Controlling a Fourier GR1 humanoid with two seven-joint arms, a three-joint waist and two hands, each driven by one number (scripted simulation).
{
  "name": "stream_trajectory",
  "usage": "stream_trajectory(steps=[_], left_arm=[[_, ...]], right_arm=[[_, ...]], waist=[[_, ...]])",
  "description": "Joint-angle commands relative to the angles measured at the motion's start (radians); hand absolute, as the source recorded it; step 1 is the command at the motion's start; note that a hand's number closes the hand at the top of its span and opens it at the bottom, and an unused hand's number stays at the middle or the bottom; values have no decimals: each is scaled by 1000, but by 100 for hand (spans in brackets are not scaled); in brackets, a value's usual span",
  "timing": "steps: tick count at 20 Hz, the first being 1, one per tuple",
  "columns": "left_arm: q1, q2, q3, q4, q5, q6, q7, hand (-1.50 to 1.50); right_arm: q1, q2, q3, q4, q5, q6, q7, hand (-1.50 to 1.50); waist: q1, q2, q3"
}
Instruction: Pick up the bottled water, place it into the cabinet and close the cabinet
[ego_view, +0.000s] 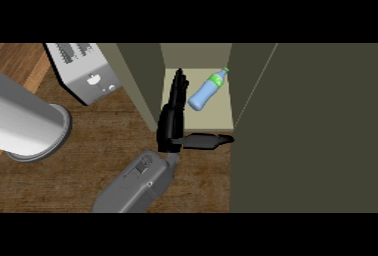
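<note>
Bottled water (207, 90) lies inside the cabinet (251, 90), just right of the open, straight-fingered hand (172, 120); placing looks done; next: withdraw, shut the door (317, 125).

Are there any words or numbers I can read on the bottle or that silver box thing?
No readable text anywhere.
Bottled water, lying in the cabinet: green label, any print on it too small to read.
Silver appliance: rows of dark marks on its top and small knobs, too blurred to read.
Big grey cylinder: plain, no markings.
</note>
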Motion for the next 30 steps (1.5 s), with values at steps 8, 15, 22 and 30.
stream_trajectory(steps=[8, 15, 22, 30], left_arm=[[380, 88, -193, -383, -51, -20, 4, 150], [538, 223, -255, -574, -81, -32, 6, 150], [672, 429, -176, -693, -37, -136, -21, 150], [774, 616, -22, -872, 53, -217, -15, 150]], right_arm=[[-50, -17, -16, -113, -19, -24, 76, 150], [42, -39, 43, -201, 27, 81, 94, 150], [58, -83, 95, -213, 83, 156, 117, 150], [54, -75, 144, -287, 104, 218, 85, 150]], waist=[[10, 5, 1], [-2, 2, 0], [6, 2, -2], [3, -4, -4]])
